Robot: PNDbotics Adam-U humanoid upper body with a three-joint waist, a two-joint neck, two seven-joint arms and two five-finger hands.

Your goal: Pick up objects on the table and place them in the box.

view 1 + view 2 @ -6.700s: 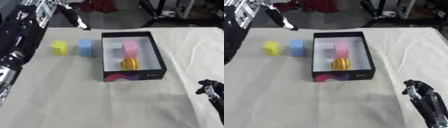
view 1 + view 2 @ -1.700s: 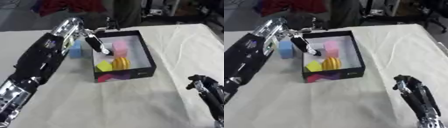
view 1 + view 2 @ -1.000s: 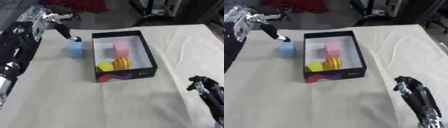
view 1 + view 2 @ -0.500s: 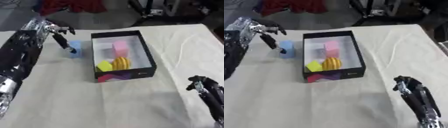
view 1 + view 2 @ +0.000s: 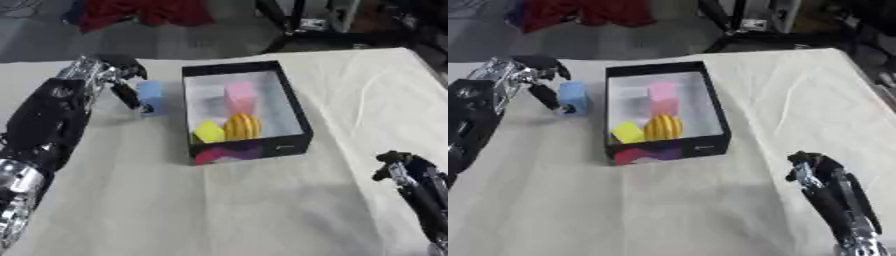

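A black box (image 5: 296, 117) stands mid-table. It holds a pink block (image 5: 238, 94), a yellow block (image 5: 208, 132) and a yellow-orange striped round thing (image 5: 242, 126). A blue block (image 5: 150, 96) stands on the cloth just left of the box. My left hand (image 5: 115, 71) is at this block. One finger lies against its left face and the others curl over its far top edge. The block rests on the table. My right hand (image 5: 811, 167) sits idle at the lower right with relaxed fingers, holding nothing.
A cream cloth (image 5: 219, 200) covers the table, with open cloth in front of the box and to its right. Red fabric (image 5: 140, 12) and black stand legs (image 5: 297, 22) lie beyond the far edge.
The yellow block has gone from the table into the box. My left hand has come back out of the box to the blue block and curled round it. The right hand has stayed put.
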